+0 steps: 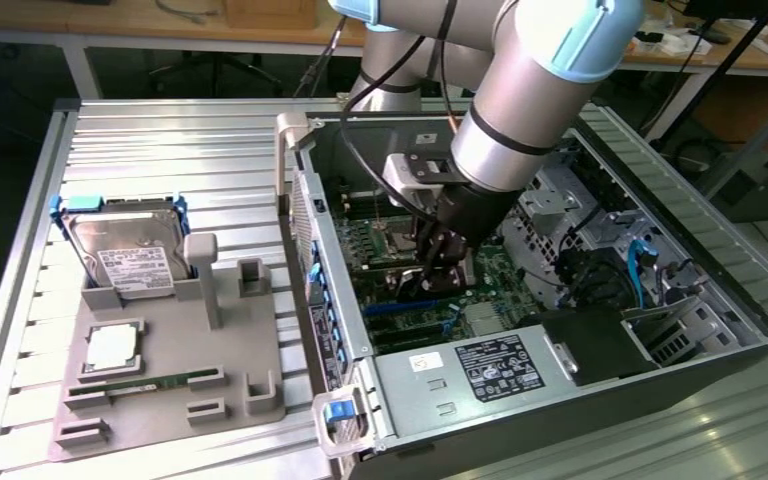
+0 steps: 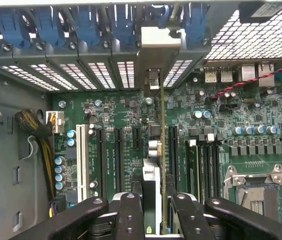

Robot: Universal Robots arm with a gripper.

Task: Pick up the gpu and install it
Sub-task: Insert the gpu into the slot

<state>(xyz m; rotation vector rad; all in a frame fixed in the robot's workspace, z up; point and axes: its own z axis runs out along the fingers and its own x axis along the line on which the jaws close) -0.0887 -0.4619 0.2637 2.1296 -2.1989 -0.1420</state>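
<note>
The gripper (image 1: 440, 262) is down inside the open computer case (image 1: 704, 300), its jaws pinching the gpu (image 2: 153, 175) edge-on. The card stands upright over the green motherboard (image 2: 220, 120), thin and flat, with its silver bracket (image 2: 159, 42) up against the case's slotted rear wall. On the exterior view's left, a hard drive (image 1: 124, 245) stands in a grey holder (image 1: 157, 400).

GPU (image 2: 156, 165): thin flat card, seen edge-on in the wrist view, standing on edge over the green motherboard (image 2: 121, 145) inside the open case. Silver bracket (image 2: 161, 42) at its far end sits against the rear slot panel. Near end clamped between the gripper (image 2: 153, 210) fingers.
</note>
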